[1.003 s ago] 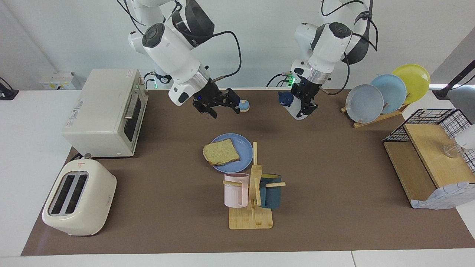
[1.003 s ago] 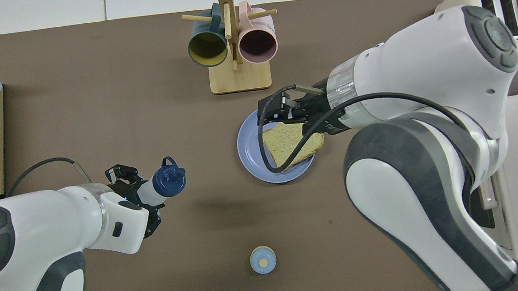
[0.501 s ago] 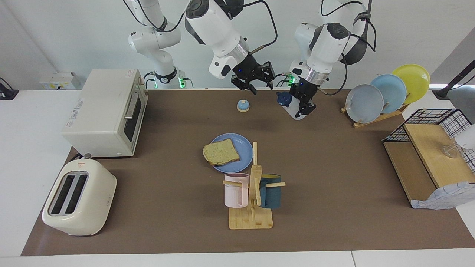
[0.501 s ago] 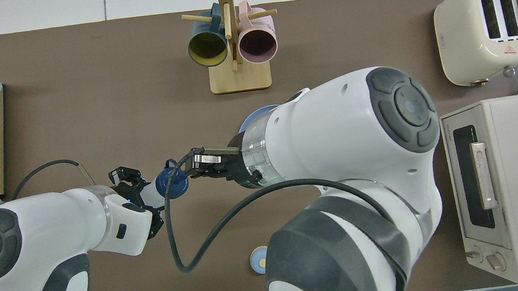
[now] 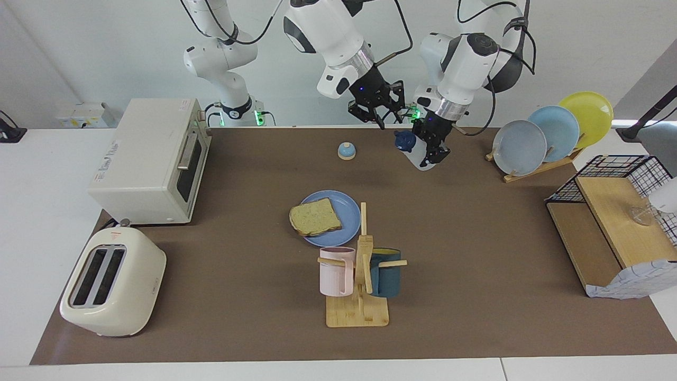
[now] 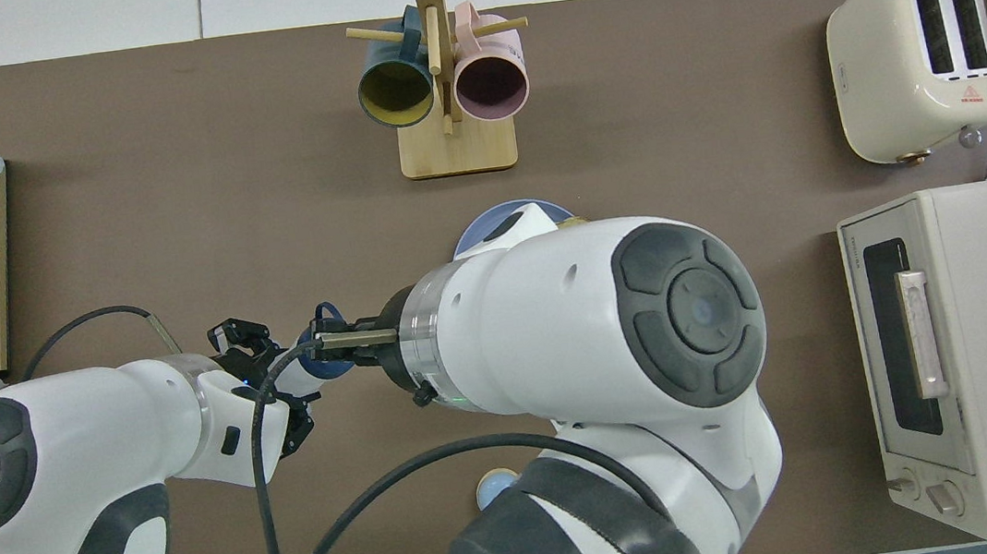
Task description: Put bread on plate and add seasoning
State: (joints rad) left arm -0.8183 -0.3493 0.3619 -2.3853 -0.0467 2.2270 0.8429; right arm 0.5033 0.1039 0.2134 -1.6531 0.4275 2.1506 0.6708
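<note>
bread (image 5: 315,217): lies on the plate (image 5: 346,203), mid-counter, just nearer the robots than the mug rack (image 5: 359,286)
bell (image 5: 346,151): on the counter (image 5: 476,254), between the plate and the robots
left gripper (image 5: 435,151): clenched round the seasoning (image 5: 410,144), which it holds tilted above the counter
right gripper (image 5: 382,114): raised, just beside the seasoning's blue cap; its fingers stand about half open

The left tool (image 5: 431,151) clamps the seasoning (image 5: 414,149), tilted above the desk (image 5: 476,264). The right tool (image 5: 382,114) hangs just above the bottle's navy cap. Off to one side lies the bread (image 5: 314,217) on the plate (image 5: 344,203).
</note>
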